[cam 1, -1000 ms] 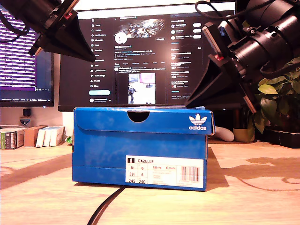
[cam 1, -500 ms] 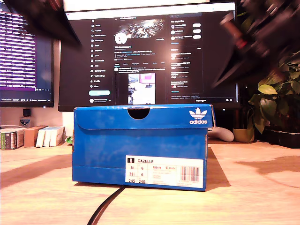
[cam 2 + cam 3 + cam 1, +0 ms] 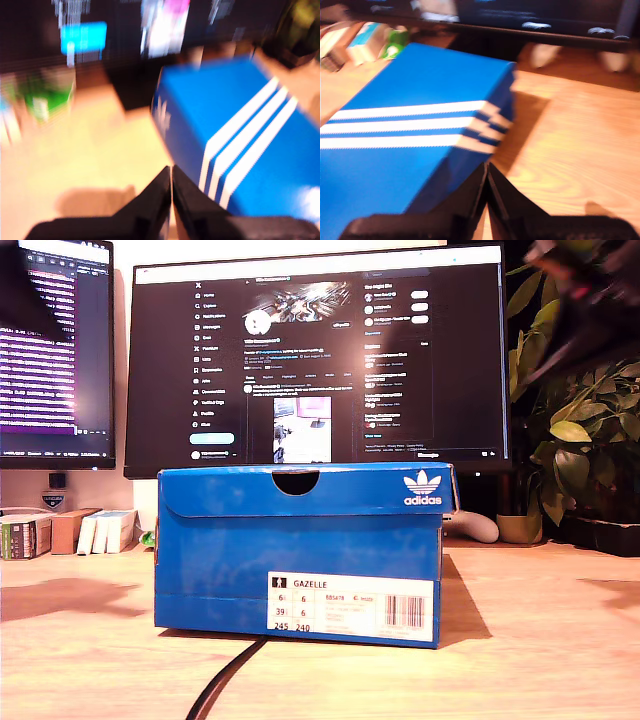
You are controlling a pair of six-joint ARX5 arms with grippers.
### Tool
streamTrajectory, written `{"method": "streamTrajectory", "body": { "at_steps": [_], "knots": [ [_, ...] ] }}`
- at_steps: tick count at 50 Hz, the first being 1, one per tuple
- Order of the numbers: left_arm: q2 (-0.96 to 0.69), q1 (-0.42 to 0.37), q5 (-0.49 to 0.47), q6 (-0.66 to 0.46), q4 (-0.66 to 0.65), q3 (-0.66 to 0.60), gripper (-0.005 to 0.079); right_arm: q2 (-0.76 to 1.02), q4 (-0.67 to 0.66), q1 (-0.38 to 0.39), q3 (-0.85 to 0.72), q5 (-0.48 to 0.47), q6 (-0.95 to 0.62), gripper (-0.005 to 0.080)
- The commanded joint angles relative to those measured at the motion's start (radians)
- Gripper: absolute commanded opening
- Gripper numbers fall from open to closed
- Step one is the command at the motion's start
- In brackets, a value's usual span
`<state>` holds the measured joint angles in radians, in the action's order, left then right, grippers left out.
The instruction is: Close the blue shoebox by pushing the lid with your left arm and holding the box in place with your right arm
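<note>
The blue shoebox (image 3: 300,550) stands on the wooden desk (image 3: 540,640) with its lid (image 3: 305,490) down flat. In the first wrist view the striped lid (image 3: 240,135) lies ahead, to one side of my first gripper (image 3: 171,171), whose fingers are pressed together on nothing. My second gripper (image 3: 486,167) is shut too and hovers above the box's other long edge (image 3: 420,125). In the exterior view the first arm (image 3: 22,300) is a dark blur at the upper left. The second arm (image 3: 590,300) is a blur at the upper right. Both are well above the box.
Two lit monitors (image 3: 320,360) stand behind the box. A potted plant (image 3: 585,450) fills the exterior view's right. Small books and boxes (image 3: 60,532) sit at that view's left. A black cable (image 3: 225,685) runs out from under the box's front. A white object (image 3: 478,527) lies behind it.
Both arms have risen and drawn outward, away from the box, until only blurred parts remain at the exterior view's upper corners. The box has not moved and its lid stays down.
</note>
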<state>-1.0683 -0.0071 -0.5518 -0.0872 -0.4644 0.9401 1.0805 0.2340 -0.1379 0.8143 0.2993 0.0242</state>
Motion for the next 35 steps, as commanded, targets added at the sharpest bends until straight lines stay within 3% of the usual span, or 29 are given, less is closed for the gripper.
{"method": "streamTrajectory", "body": {
  "at_steps": [1, 20, 35],
  "knots": [
    [0.08, 0.009, -0.01, -0.008, 0.026, -0.022, -0.0019, -0.059, -0.005, 0.016, -0.016, -0.003, -0.013, -0.0012],
    [0.262, 0.029, -0.045, 0.018, 0.023, -0.131, -0.0019, -0.27, 0.08, 0.043, -0.019, -0.027, -0.059, -0.0012],
    [0.349, 0.027, -0.043, 0.026, 0.018, -0.147, -0.0019, -0.52, 0.118, 0.043, -0.14, -0.076, -0.059, -0.0012]
  ]
}}
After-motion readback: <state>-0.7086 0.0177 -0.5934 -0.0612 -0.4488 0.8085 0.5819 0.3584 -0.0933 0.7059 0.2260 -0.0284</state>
